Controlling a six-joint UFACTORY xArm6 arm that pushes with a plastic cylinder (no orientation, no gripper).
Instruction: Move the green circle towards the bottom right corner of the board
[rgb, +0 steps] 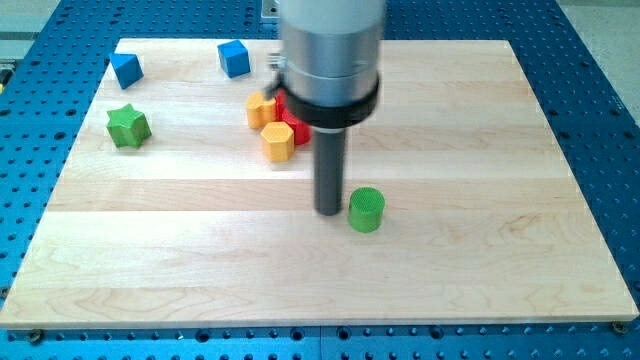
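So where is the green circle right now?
The green circle sits near the board's middle, slightly toward the view's bottom, just right of my tip, well below the orange blocks.

Pale wooden board (480, 250), plank seams running across it, lit evenly, soft glare. Around the board on all sides: blue metal table (600, 60) with a regular grid of small holes. Above the board's top edge, a strip of grey metal rail (268, 10) near the middle. No walls, floor or windows visible.
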